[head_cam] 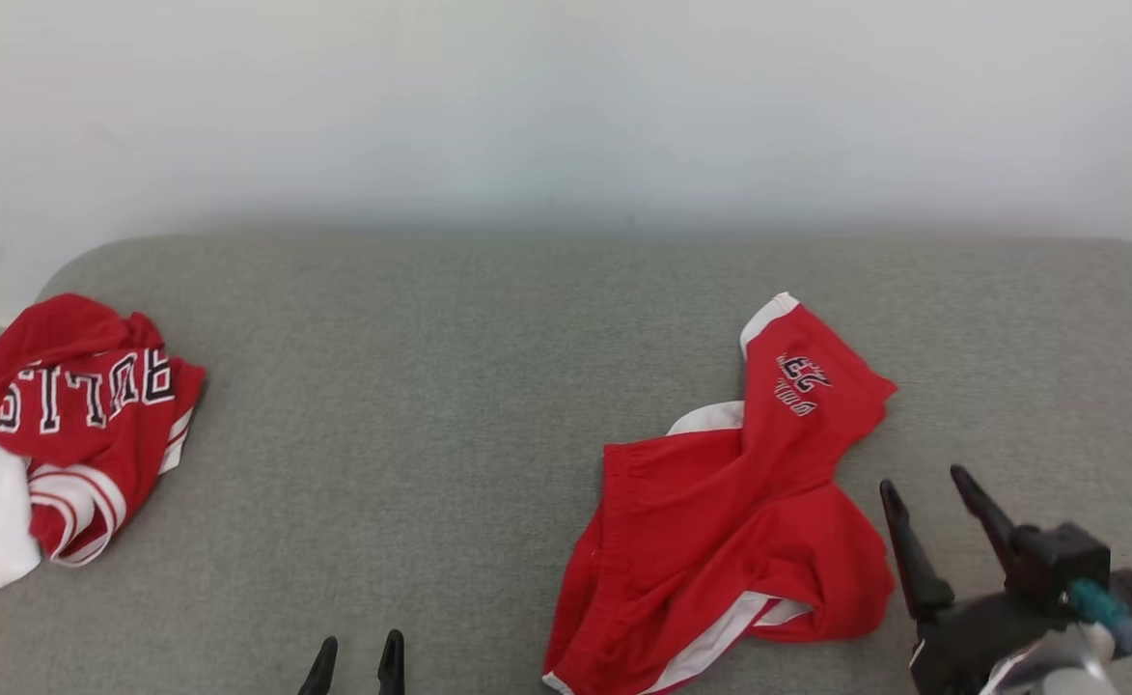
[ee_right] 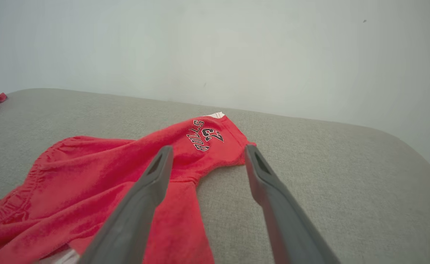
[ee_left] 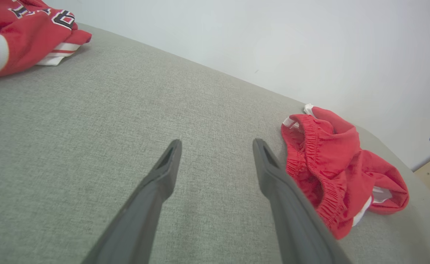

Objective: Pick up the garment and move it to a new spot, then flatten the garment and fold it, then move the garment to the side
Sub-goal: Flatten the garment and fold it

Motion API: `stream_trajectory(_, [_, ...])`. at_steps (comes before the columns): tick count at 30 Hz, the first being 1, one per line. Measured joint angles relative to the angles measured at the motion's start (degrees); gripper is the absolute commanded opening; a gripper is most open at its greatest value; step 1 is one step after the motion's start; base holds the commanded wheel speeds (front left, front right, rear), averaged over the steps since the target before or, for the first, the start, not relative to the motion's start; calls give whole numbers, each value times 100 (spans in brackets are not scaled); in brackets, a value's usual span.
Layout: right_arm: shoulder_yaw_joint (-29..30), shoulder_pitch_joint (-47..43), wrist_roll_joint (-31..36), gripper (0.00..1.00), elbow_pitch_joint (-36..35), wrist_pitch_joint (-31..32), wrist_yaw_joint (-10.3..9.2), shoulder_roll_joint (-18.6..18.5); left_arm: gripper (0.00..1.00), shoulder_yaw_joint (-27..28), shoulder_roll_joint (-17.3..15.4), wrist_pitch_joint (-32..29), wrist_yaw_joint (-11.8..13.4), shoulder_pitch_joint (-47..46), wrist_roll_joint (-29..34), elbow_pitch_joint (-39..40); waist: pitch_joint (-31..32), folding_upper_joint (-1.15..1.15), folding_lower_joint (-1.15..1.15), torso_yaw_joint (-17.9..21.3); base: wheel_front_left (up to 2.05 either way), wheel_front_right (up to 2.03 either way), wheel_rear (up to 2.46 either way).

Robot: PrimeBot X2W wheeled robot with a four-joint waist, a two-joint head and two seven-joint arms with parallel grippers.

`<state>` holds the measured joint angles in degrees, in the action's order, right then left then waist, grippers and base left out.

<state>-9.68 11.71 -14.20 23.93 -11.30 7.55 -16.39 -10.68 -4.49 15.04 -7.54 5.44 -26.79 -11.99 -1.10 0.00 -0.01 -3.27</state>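
Garment (head_cam: 730, 521) (red shorts) lies crumpled on the grey cushion (head_cam: 430, 386); my right gripper (head_cam: 921, 480) beside it gapes wide and empty

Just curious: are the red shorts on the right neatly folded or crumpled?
Crumpled: the red shorts lie bunched and creased on the grey surface, one leg twisted sideways.

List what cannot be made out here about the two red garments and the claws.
Red shorts: head view, bottom edge cuts off the lower hem; folds hide how the legs lie.
Red jersey: head view, crumpled, lettering partly folded away; left edge clips its white part.
Left claw: head view, bottom edge cuts off all but the fingertips.
Right claw: right wrist view, its fingers cover part of the shorts.
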Motion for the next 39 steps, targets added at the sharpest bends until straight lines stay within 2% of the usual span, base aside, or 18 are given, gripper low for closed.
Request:
stream_trajectory(4, [224, -623, 143, 100, -324, -104, 0, 314, 100, 27, 12, 0, 0, 28, 7, -78, 153, 0, 0, 228, 0, 0, 0])
stream_trajectory(12, [454, -1257, 275, 100, -492, 21, 0, 731, 100, -78, 32, 0, 0, 81, 5, -216, 329, 0, 0, 377, 0, 0, 0])
stream_trajectory(19, [521, -1404, 331, 100, -651, 116, 0, 869, 100, -232, 32, 0, 0, 97, -3, -313, 352, -1, 0, 424, 0, 0, 0])
stream_trajectory(30, [563, -1402, 319, 100, -659, 344, 0, 851, 100, -280, 31, 0, 0, 46, -5, -320, 324, 0, 1, 465, 0, 0, 0])
stream_trajectory(39, [576, -1223, 44, 100, -319, 955, 0, 915, 100, -268, 18, 0, 0, 35, 2, -255, 297, 0, 1, 400, 0, 0, 0])
